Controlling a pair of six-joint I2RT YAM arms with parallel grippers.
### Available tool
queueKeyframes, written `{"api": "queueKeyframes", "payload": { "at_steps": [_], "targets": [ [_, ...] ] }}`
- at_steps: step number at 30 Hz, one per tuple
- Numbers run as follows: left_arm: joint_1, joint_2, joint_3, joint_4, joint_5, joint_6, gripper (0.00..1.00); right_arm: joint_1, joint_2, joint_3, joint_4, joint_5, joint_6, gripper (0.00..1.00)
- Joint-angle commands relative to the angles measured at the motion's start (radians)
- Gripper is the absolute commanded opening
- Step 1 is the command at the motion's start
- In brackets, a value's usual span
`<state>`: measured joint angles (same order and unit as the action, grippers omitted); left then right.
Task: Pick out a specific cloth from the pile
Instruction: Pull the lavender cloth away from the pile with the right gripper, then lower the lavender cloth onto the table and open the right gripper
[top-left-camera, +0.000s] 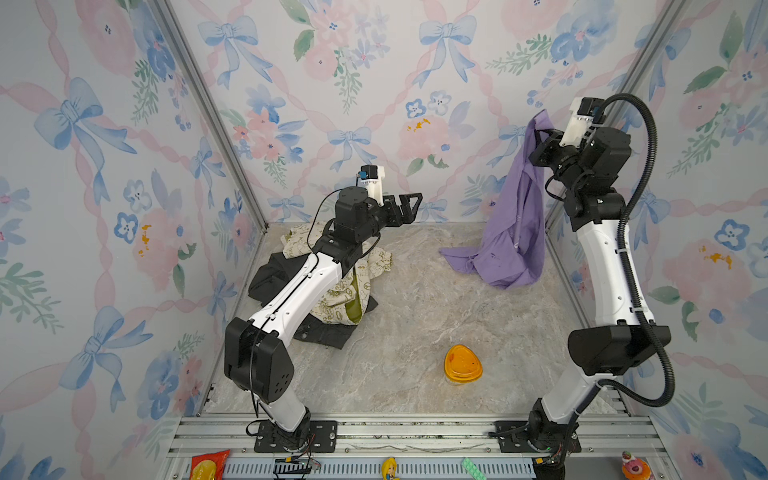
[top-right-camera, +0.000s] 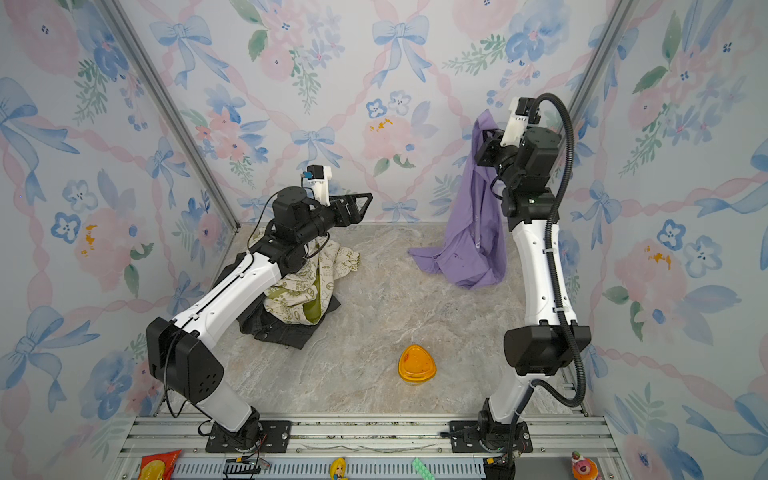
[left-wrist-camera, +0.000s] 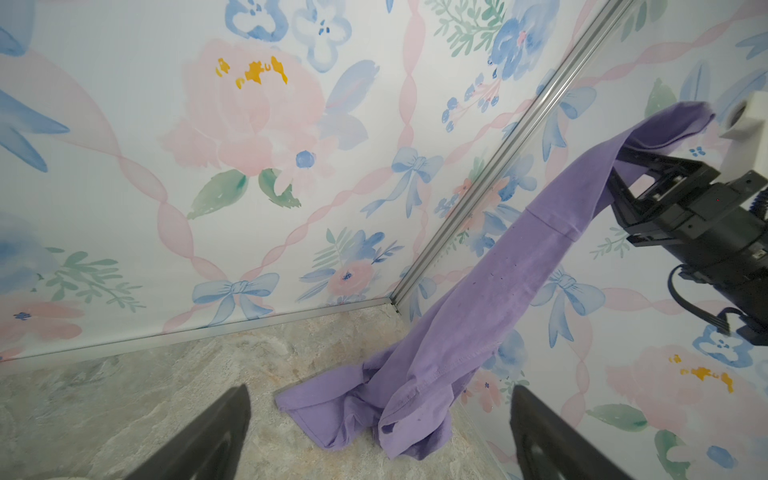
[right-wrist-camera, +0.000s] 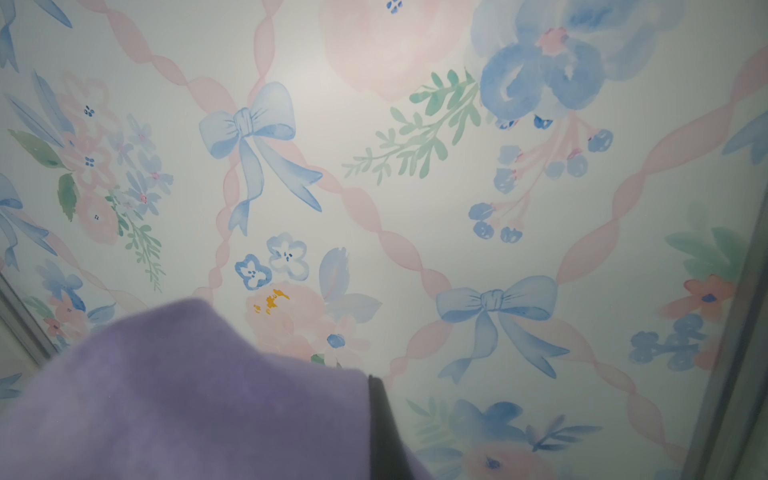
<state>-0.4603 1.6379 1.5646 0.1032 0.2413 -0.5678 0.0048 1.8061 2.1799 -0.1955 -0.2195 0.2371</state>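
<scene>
Floral-papered walls enclose a marbled counter (top-left-camera: 415, 299). My right tool (top-left-camera: 539, 133), jaws together, clamps the cloth (top-left-camera: 515, 232) aloft at 2 o'clock. The cloth's lower folds rest on the counter, well apart from the pile (top-left-camera: 336, 291) at 10 o'clock. My left tool (top-left-camera: 413, 204), jaws spread wide and empty, hangs near the pile's far edge. An orange lid (top-left-camera: 462, 363) lies at 5 o'clock.

The pile (top-left-camera: 365, 270) sits back-left on the desk (top-left-camera: 415, 291). The cloth (top-left-camera: 515, 224) hangs back-right from the right pincer (top-left-camera: 540, 133), tail on the desk. The lid (top-left-camera: 462, 363) lies in front, well apart.
</scene>
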Motion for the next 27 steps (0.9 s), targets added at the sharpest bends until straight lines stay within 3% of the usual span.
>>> {"api": "queueKeyframes", "payload": {
  "at_steps": [1, 12, 19, 25, 27],
  "targets": [
    [0.005, -0.039, -0.034, 0.000, -0.018, 0.022, 0.98, 0.001, 0.003, 0.008, -0.044, -0.039, 0.028, 0.00],
    [0.032, -0.144, -0.165, 0.001, -0.071, 0.022, 0.98, -0.017, -0.126, -0.398, -0.196, 0.211, -0.085, 0.01],
    [0.047, -0.156, -0.192, 0.000, -0.053, 0.023, 0.98, -0.068, -0.087, -0.493, -0.377, 0.340, -0.102, 0.04],
    [0.055, -0.166, -0.217, 0.001, -0.051, 0.022, 0.98, -0.118, -0.015, -0.531, -0.536, 0.384, -0.088, 0.14],
    [0.059, -0.171, -0.227, 0.000, -0.052, 0.020, 0.98, -0.135, 0.005, -0.546, -0.588, 0.382, -0.076, 0.23]
  ]
}}
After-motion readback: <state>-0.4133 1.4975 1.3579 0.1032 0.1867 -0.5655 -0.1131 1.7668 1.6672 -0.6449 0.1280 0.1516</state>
